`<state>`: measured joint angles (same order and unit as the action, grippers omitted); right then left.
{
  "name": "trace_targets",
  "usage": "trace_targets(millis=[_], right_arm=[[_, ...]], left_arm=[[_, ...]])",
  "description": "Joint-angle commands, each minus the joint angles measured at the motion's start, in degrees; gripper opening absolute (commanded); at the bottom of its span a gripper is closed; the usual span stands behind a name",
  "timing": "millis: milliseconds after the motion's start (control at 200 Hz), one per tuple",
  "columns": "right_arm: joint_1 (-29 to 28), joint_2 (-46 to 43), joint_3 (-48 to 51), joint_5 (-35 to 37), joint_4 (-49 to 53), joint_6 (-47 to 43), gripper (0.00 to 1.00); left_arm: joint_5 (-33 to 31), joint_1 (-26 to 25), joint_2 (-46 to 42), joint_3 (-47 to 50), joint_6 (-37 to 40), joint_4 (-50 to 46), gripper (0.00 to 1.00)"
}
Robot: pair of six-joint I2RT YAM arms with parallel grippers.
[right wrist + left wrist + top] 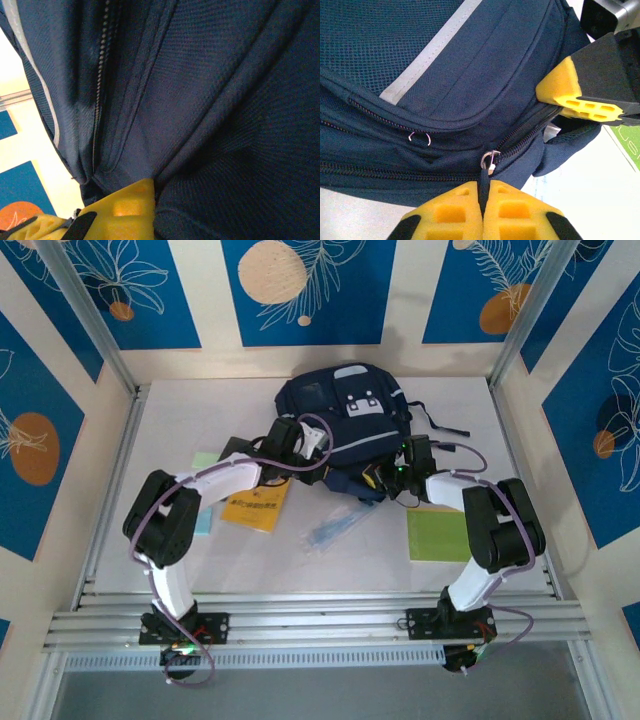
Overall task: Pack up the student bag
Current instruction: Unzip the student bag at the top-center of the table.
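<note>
The bag [345,405] lies towards the back of the bench [250,560], near the middle, and both arms reach in to its near edge. The left tool [483,192] is at the near left side, its yellow fingers [450,212] pressed together on the black zip pull [483,181], just below the metal slider [490,158]. The zip runs up and right from there towards the right tool [385,478], which is at the bag's near right corner, close beside the left one. In the right wrist view one of its yellow fingers [132,205] presses into a fold of navy cloth. The other finger is hidden behind the cloth, so I cannot tell whether this tool is clamped on the fold or merely against it.

The bag is dark navy weave with a mesh panel, a thin pale stripe [430,55] crossing it, white patches on the front and black straps trailing to the right. A small metal ring [420,137] hangs from a second zip above the first. A yellow booklet [255,505] and a green pad [438,533] lie on the bench nearer the arms' bases, apart from the bag.
</note>
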<state>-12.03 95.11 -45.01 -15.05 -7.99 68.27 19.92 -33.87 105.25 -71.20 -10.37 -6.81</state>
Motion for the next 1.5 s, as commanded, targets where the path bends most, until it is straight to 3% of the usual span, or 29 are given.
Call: trace_targets(millis=[0,95,255,370,470,600,840,1235,1390,1495], right_arm=[[0.7,-2.0,-1.1,3.3,3.2,-3.8,0.0],[0.7,-1.8,-1.3,2.3,2.9,-3.5,0.0],[0.7,-1.6,-1.5,1.6,2.6,-3.2,0.0],[0.7,-1.7,-1.8,1.3,2.7,-3.6,0.0],[0.7,-1.7,-2.1,1.1,3.0,-3.8,0.0],[0.7,-1.2,-2.1,0.7,2.8,-3.8,0.0],[0.8,-0.8,-1.9,-0.6,2.0,-3.5,0.0],[1.2,-1.0,-1.9,-2.0,1.3,-2.8,0.0],[1.2,-1.2,-1.8,-2.3,1.1,-2.8,0.0],[1.5,-1.5,-1.4,-1.4,1.9,-3.2,0.0]], left_arm=[[-0.2,2.4,0.6,-1.8,3.2,1.0,0.17],[2.4,2.6,1.4,-1.9,2.7,1.8,0.3],[4.6,2.6,2.3,-1.6,2.0,2.2,0.39],[5.0,2.6,1.9,-1.1,1.7,2.3,0.51],[6.1,2.3,1.3,-0.4,1.8,2.2,0.54],[5.3,1.2,0.1,1.3,4.7,0.9,0.52],[-5.4,-2.6,1.0,0.0,15.7,-5.6,0.47],[-11.8,-3.8,6.8,-6.6,21.8,-9.1,0.46],[-11.3,-4.3,9.0,-9.6,22.7,-11.1,0.29],[-9.4,-4.3,7.9,-8.5,22.1,-9.9,0.08]])
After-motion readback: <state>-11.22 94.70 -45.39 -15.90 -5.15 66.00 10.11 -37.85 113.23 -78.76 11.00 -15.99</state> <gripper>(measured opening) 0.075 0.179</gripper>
